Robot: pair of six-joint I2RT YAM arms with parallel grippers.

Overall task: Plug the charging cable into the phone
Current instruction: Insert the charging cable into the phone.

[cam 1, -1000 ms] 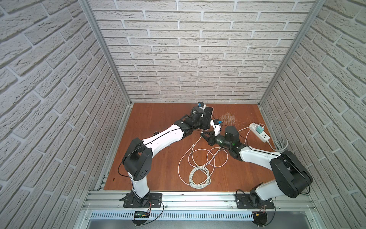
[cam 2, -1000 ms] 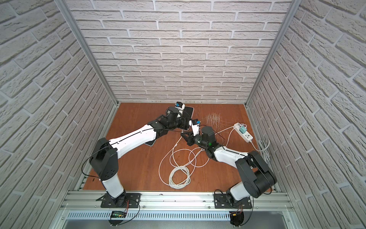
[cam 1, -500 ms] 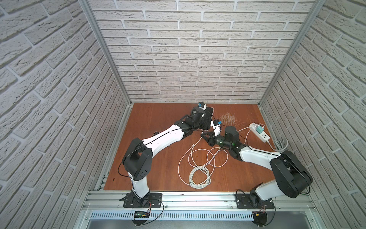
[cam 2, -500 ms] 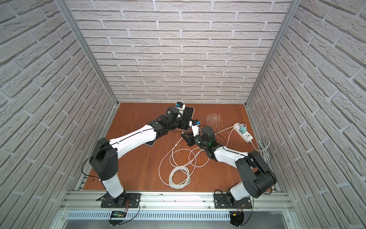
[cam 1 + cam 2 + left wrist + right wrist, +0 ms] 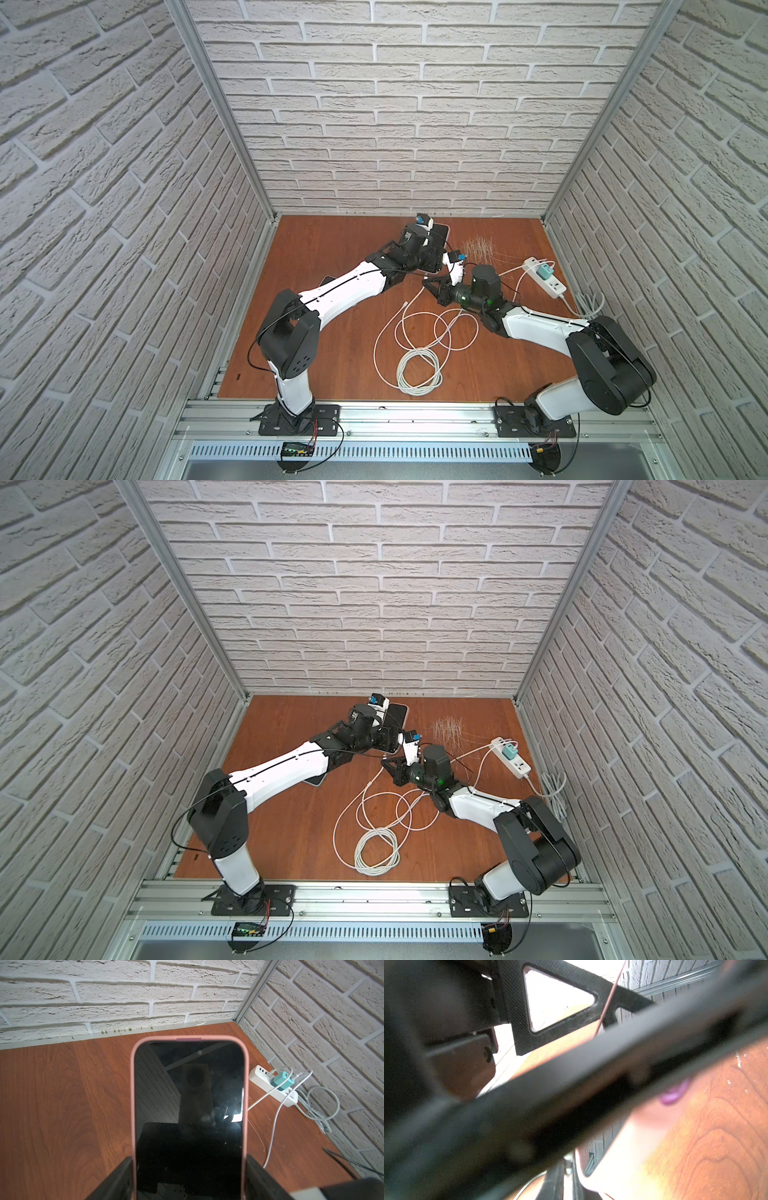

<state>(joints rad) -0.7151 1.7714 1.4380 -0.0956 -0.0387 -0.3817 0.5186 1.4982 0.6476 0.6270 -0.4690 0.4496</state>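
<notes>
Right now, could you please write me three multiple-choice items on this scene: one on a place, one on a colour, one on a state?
1. Where does the power strip lie?
A) beside the right wall
B) at the front rail
C) under the left arm

2. The phone wears a case of which colour?
A) green
B) pink
C) yellow

3. The phone is:
A) lying free and flat
B) held in the left end effector
C) plugged into a laptop

Answers:
1 A: it lies along that wall's foot.
2 B: its rim shows pink in the left wrist view.
3 B: black fingers clamp its two sides.
</notes>
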